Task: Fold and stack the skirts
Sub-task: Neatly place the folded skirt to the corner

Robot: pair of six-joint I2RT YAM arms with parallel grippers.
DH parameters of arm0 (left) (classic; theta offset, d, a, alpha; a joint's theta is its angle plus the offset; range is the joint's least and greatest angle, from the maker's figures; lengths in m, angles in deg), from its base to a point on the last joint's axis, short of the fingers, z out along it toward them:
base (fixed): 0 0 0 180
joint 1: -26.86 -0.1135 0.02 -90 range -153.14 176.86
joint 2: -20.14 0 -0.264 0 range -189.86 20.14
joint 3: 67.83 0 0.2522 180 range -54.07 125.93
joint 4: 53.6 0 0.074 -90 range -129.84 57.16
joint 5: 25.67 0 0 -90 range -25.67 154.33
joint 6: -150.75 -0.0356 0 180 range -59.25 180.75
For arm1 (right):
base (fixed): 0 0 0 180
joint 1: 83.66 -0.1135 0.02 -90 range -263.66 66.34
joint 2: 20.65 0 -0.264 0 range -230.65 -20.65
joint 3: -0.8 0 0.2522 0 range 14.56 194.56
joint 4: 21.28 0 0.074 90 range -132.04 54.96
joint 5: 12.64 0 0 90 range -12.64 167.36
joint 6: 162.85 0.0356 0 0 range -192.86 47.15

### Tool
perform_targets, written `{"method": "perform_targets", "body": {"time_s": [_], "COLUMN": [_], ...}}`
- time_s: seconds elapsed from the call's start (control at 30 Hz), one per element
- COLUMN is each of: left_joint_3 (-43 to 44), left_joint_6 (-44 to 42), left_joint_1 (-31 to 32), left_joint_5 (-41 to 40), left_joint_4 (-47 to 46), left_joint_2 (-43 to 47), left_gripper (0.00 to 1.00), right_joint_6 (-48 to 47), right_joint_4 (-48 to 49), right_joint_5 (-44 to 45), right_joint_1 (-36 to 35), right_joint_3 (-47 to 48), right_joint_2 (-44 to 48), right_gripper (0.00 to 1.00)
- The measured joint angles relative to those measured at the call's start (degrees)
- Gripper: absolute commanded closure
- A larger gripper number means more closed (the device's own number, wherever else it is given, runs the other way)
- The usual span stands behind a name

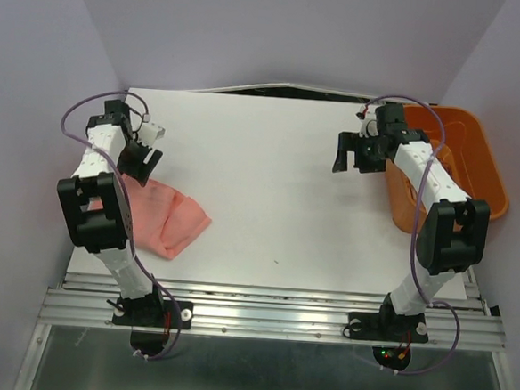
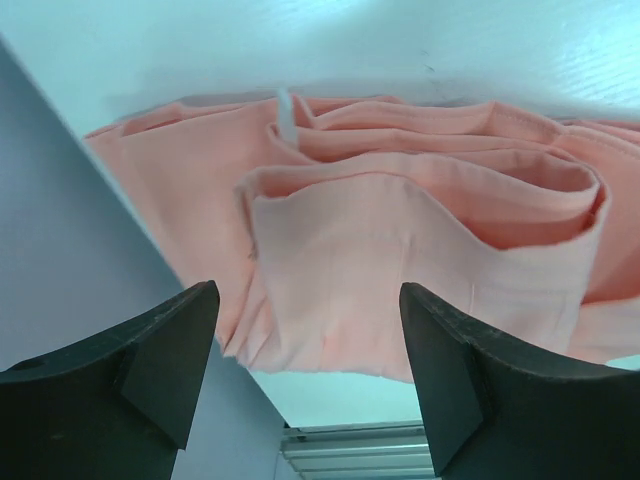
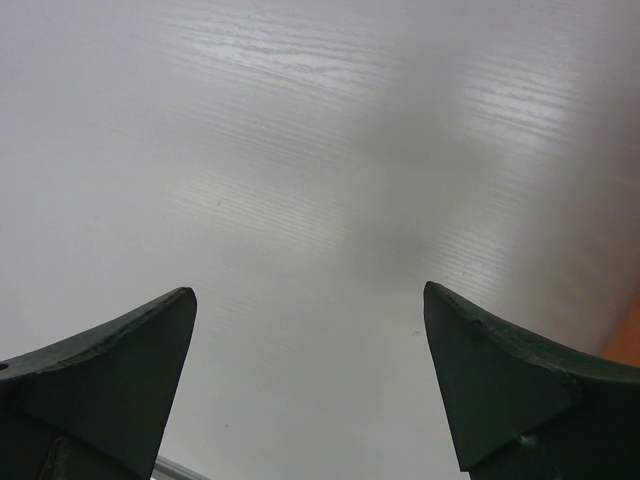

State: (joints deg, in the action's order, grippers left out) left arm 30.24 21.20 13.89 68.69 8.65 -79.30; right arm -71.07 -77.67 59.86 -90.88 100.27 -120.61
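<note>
One salmon-pink pleated fabric skirt (image 1: 176,223), folded in layers, at left near edge of white table (image 1: 269,187). Left gripper (image 1: 140,167) above it, jaws spread wide, holding nothing. Right gripper (image 1: 352,161) likewise spread, empty, over bare tabletop beside orange plastic basket (image 1: 485,166).

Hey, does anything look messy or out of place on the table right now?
Only mildly: the salmon-pink pleated fabric skirt near the left edge of the white table is folded unevenly, its layers offset and bulging in the left wrist view. Nothing looks spilled or damaged.
</note>
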Motion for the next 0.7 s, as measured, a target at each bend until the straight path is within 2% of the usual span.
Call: {"method": "perform_targets", "body": {"time_s": [0.1,0.27,0.43,0.7], "left_joint_3": [-2.67,-5.27,-5.7,-15.41], "left_joint_6": [-3.04,-3.8,0.22,5.44], "left_joint_1": [0.0,-1.16,-4.5,-9.29], "left_joint_5": [0.09,0.11,2.14,2.01], "left_joint_4": [-1.09,-2.93,-3.04,-4.72], "left_joint_2": [-5.01,-10.95,-10.75,-3.65], "left_gripper": [0.17,0.29,0.36,0.36], "right_joint_6": [-0.13,-0.55,-2.03,-2.69], "right_joint_4": [-0.15,-0.42,-0.37,-0.48], "right_joint_5": [0.57,1.07,2.1,2.71], "right_joint_1": [0.0,0.0,0.0,0.0], "right_joint_3": [-0.87,-1.18,-2.05,-3.06], "right_joint_2": [0.02,0.09,0.92,1.6], "right_gripper": [0.0,0.0,0.0,0.0]}}
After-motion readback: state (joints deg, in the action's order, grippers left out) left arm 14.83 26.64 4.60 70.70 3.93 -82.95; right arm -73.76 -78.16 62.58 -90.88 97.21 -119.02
